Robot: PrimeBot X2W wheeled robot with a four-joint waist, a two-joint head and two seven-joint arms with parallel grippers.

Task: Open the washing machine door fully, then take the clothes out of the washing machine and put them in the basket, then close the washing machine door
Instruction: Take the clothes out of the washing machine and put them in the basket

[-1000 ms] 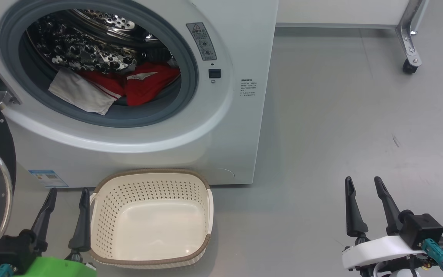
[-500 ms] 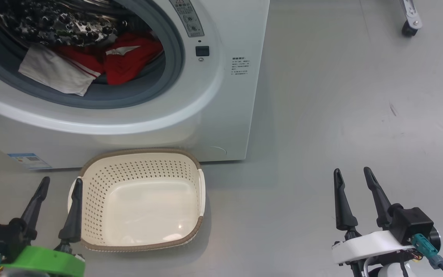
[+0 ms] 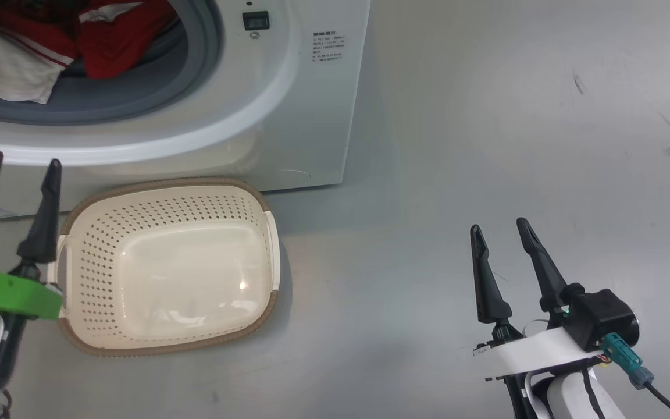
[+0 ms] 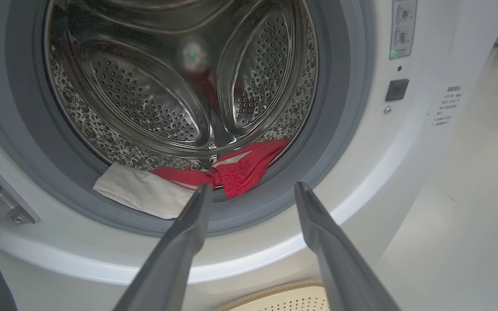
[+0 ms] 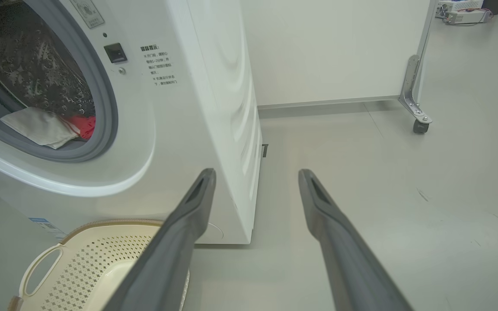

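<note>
- Head view: the washing machine [image 3: 312, 105], smooth and white, stands with its mouth open; bare grey floor [image 3: 486, 145] stretches to its right.
- A white panel [image 5: 327, 52] on a castor stands behind the machine.
- The basket [image 3: 166, 262], empty cream perforated plastic, sits just before the machine.
- The clothes [image 4: 240, 172], red and white, drape over the machine's grey seal.
- Left gripper [image 4: 252, 185] faces the machine's mouth; right gripper [image 3: 498, 224] hangs right of it. Both are spread wide, holding nothing.

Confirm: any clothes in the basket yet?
No, the basket interior is bare; the red and white clothes lie in the washing machine drum.
</note>
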